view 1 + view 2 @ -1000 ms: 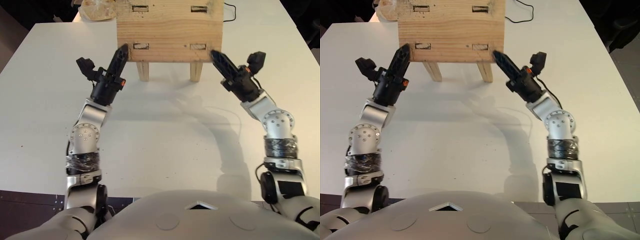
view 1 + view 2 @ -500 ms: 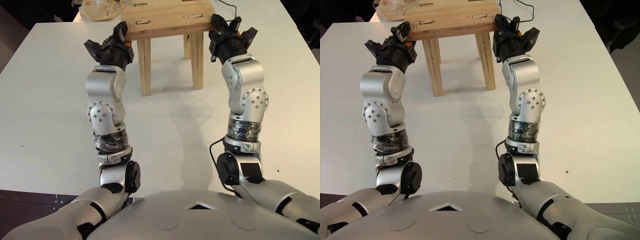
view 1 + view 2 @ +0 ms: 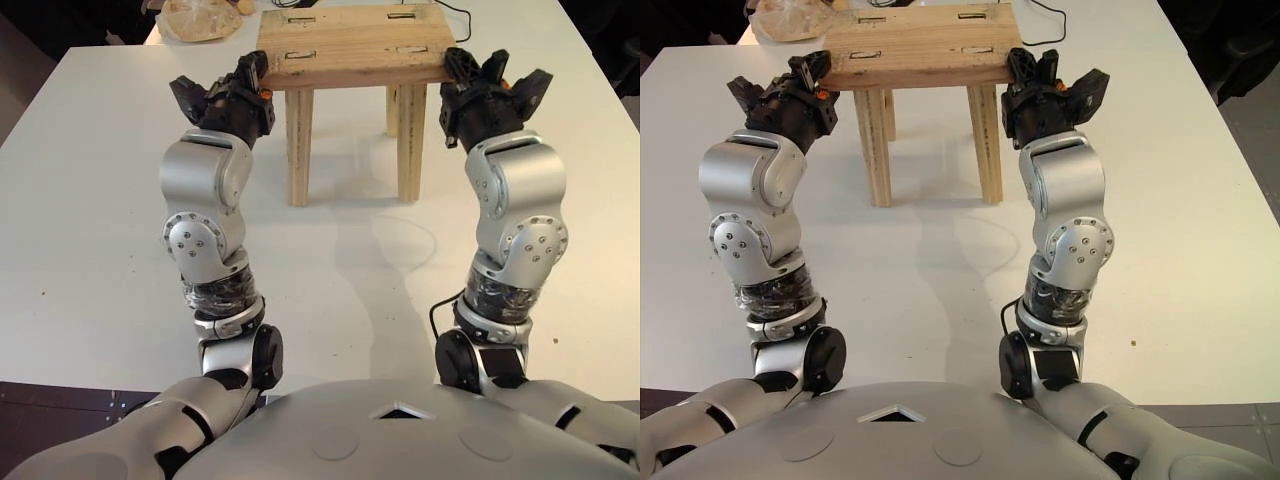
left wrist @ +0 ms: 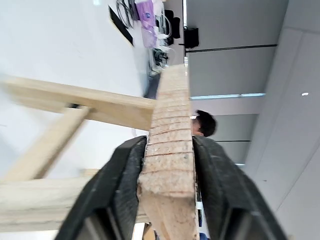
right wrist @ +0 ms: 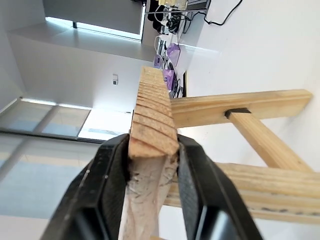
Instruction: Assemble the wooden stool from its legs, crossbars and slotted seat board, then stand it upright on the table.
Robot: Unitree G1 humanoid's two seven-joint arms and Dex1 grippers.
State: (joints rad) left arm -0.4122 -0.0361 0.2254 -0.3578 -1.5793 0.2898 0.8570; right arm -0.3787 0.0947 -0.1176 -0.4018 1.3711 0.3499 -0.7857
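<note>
The assembled wooden stool (image 3: pixel 350 60) stands upright on the white table (image 3: pixel 90 200), legs down and slotted seat board (image 3: pixel 920 45) on top. My left gripper (image 3: pixel 252 72) is shut on the seat board's left end, and my right gripper (image 3: pixel 458 66) is shut on its right end. In the left wrist view the black fingers (image 4: pixel 125 180) clamp the board's edge (image 4: pixel 167 150), with legs and a crossbar (image 4: pixel 45 145) beyond. The right wrist view has the fingers (image 5: pixel 107 185) pinching the board's edge (image 5: pixel 150 130) the same way.
A crumpled clear plastic bag (image 3: pixel 200 18) lies at the table's far left, just behind the stool. A black cable (image 3: pixel 465 20) runs across the far right of the table. Bare table surface spreads in front of the stool between my arms.
The stool was tipped with its seat facing me one second ago; both grippers swung it up onto its legs, and it has since come a little nearer.
</note>
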